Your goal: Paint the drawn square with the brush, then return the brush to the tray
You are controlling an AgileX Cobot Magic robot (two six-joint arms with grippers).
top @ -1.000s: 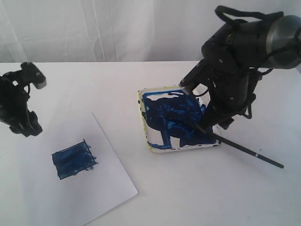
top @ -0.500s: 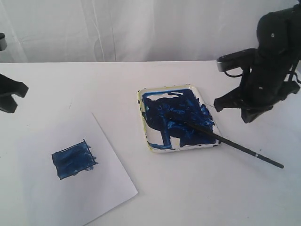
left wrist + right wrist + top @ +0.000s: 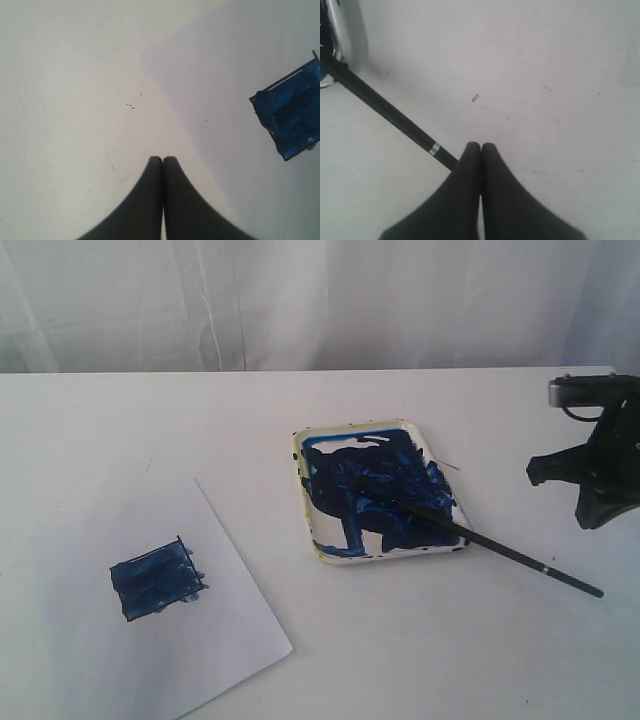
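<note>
Left end effector (image 3: pixel 162 159), right end effector (image 3: pixel 481 146) pressed together — brush (image 3: pixel 470 533) tip lost, seemingly, in tray (image 3: pixel 330 556) paint; white tabletop (image 3: pixel 200 420).

Brush (image 3: pixel 480 540) lies w/ tip in tray (image 3: pixel 303 510), mid-counter, handle out over rim toward R edge. Drawn square (image 3: pixel 156 582) streaky blue, on paper sheet (image 3: pixel 230 640), near-L corner. R arm (image 3: pixel 605 470) at R edge, apart from brush.

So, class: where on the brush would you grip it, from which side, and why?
Probably the handle of the brush near its silver band, where it juts past the tray rim. Come from above, right gripper across the shaft: that stretch lies outside the paint.
</note>
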